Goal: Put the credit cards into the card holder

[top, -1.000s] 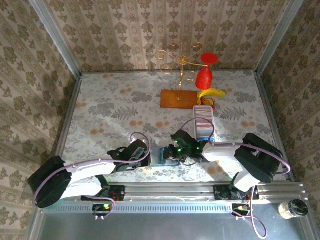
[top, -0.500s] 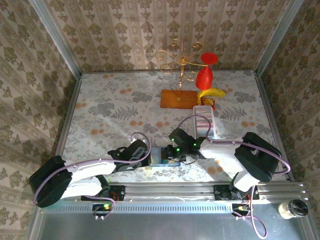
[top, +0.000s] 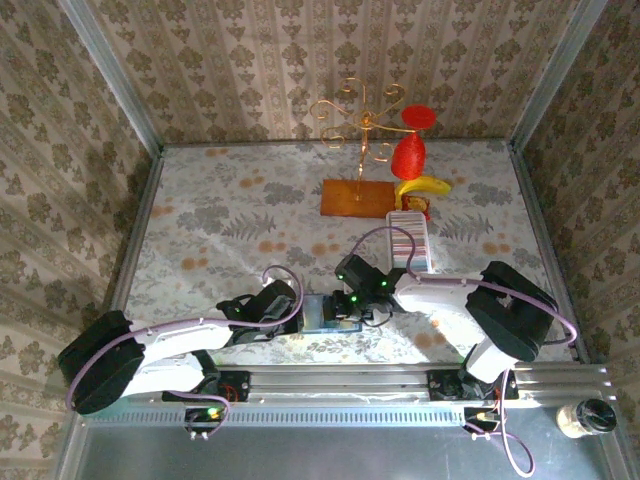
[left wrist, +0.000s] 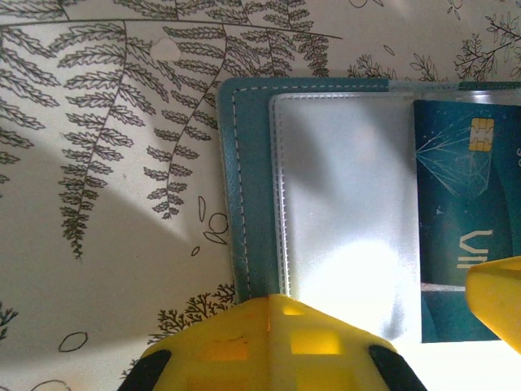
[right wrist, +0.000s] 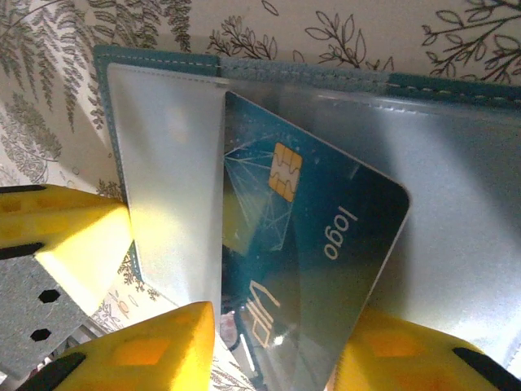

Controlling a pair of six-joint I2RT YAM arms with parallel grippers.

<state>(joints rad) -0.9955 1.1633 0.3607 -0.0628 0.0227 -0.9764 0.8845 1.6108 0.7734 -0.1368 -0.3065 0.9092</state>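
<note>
Holder (top: 325, 312): teal, white stitching, lies open and flat on the floral table (top: 220, 220) at lower centre of the top view, between the two arms' tips. Card (right wrist: 309, 244): blue, gold chip, printed "logo", lies tilted across the open holder with its left part hidden under a frosted sleeve (right wrist: 167, 179) and the rest exposed toward the right of the right wrist view. Left gripper (left wrist: 273, 342): yellow fingers clenched together with the holder's left edge between them, at bottom centre of the left wrist view. Right gripper (right wrist: 277, 346): yellow fingers released and standing apart, one on each side of the card's lower end. Whether they touch it cannot be told. Tray (top: 410, 245): white, long, packed with more cards, right of centre in the top view, well above the holder. Behind it: banana (top: 422, 187), red cup (top: 408, 152), gold wire stand (top: 360, 125) on an orange board (top: 355, 197). Jar (top: 585, 417): lower right corner, off the table.
</note>
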